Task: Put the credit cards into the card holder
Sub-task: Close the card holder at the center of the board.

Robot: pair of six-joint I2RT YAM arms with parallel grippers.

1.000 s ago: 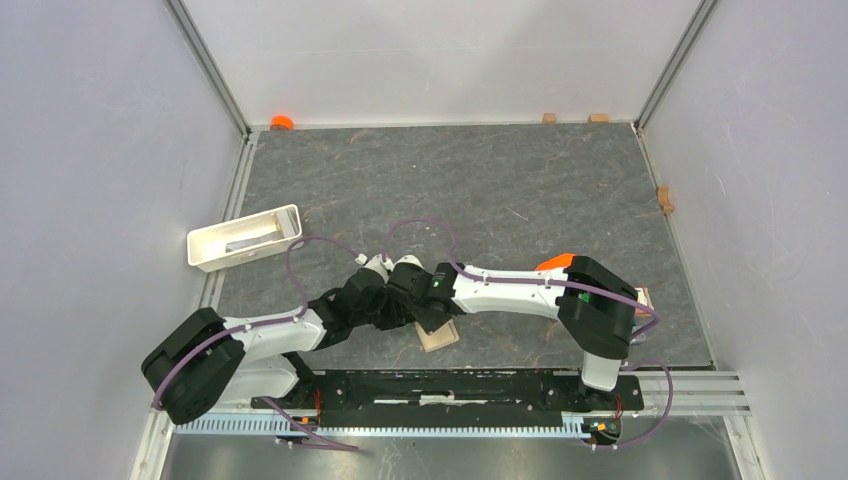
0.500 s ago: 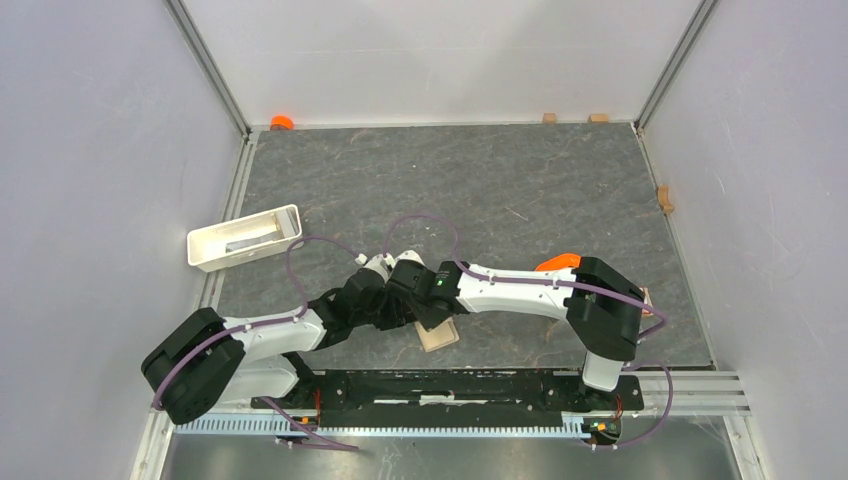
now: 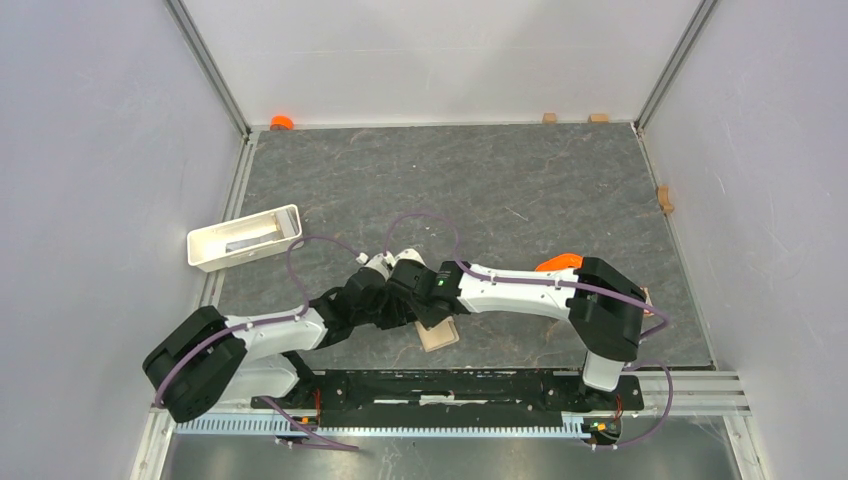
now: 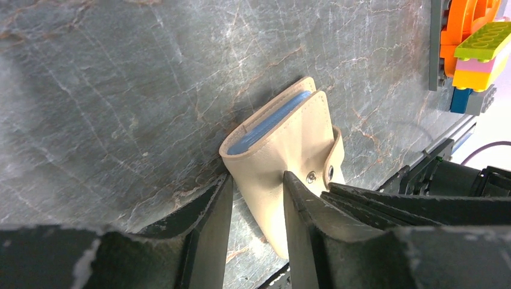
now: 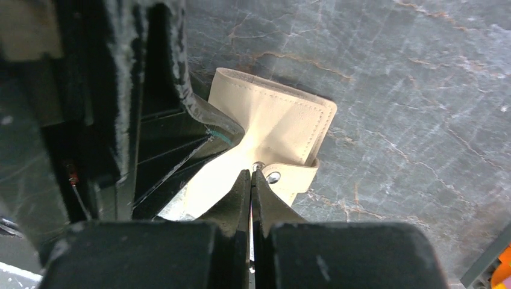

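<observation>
L hand (image 4: 257, 177): partly spread, pinching card holder (image 4: 283, 138). One finger at spine side, other pressed on outer cover just beside snap stud (image 4: 311, 177).
R hand (image 5: 250, 173): pressed together, nothing betw. fingers; tips touching holder's cover right at snap tab (image 5: 292, 174).
Holder position: folded, beige, propped on edge and tilted on worktop (image 3: 520, 190), near front edge, roughly midway betw. the two arm bases; mostly hidden under both wrists in top view.
Inside holder: blue layer visible betw. covers in L wrist view; card or pocket, can't tell.
Tab: wrapped round open edge, stud showing; snapped or not, can't tell.
Toy bricks (image 4: 476, 57): orange, lime, pink, blue stack by a grey plate, well apart from holder.
White tray (image 3: 235, 258): far L of worktop, well apart from holder; contents unclear.
Arms: both reaching inward, wrists meeting over holder.
</observation>
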